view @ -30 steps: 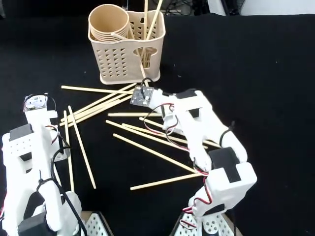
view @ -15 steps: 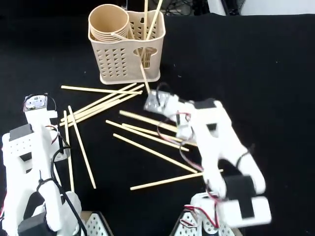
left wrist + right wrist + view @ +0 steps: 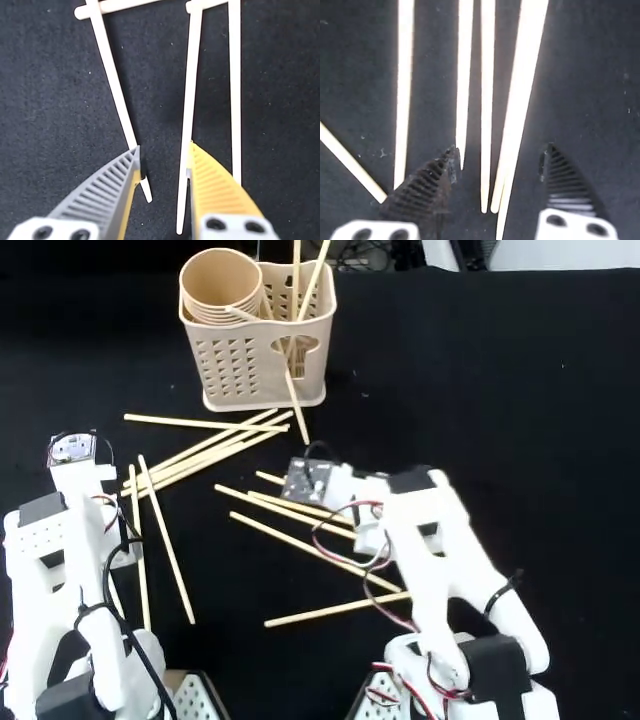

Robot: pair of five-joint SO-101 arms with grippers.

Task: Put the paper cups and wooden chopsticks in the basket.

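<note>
While the paper cups sit in the basket, your right gripper hangs wide open over loose chopsticks. Your left gripper is open too, above more

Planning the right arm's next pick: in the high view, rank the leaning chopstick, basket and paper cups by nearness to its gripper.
1. Leaning chopstick, just ahead of the right gripper, against the basket's front.
2. Basket, behind it.
3. Paper cups, in the basket's left compartment.
</note>
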